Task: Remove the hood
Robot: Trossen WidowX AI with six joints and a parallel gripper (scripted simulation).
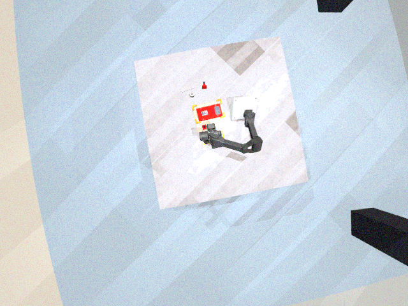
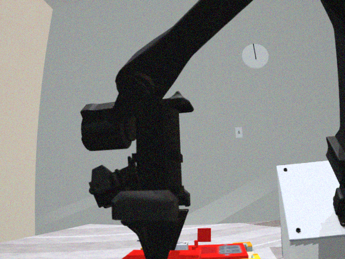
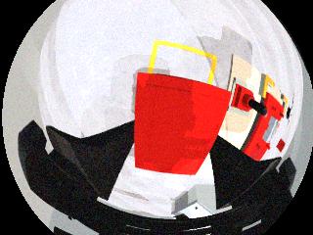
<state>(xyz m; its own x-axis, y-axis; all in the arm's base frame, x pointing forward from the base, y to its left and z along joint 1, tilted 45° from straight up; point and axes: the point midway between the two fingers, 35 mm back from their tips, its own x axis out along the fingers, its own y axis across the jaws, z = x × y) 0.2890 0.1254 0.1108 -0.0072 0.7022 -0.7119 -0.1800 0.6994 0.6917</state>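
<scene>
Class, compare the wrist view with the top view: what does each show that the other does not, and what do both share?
Only the wrist view shows the flat red hood panel gripped close up, with the yellow outlined marked area on the table beyond it. Only the top view shows the whole dark jointed arm. Both show the red toy car and the pale table top.

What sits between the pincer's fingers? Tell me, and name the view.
The hood, red, gripped on both sides; the wrist view shows it.
</scene>
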